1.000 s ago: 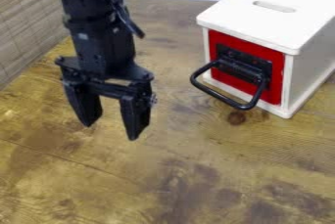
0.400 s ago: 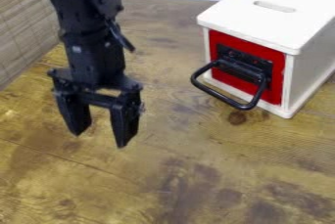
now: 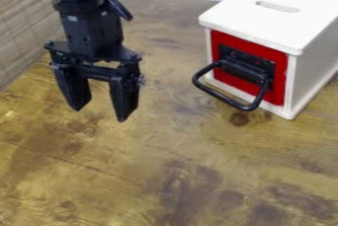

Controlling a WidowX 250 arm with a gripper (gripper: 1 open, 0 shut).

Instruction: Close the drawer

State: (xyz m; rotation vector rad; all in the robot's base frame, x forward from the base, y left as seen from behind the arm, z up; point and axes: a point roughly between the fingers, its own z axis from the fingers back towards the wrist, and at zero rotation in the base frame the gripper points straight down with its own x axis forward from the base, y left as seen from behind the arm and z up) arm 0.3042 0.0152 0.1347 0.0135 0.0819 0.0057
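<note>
Tool (image 3: 98, 105) left, cabinet (image 3: 276, 42) right, both on table (image 3: 145, 176)

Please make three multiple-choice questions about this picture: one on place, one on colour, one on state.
1. Where is the white cabinet?
A) In front of the gripper
B) Right of the gripper in the picture
C) Under the gripper

2. What colour is the drawer front around its black panel?
A) Red
B) Blue
C) Green

3. How are the gripper's fingers?
A) Closed on the handle
B) Pressed together
C) Apart, holding nothing

1: B, the cabinet stands at the picture's right, the gripper at its left.
2: A, a red border surrounds the panel.
3: C, bare table shows between the fingers.
</note>
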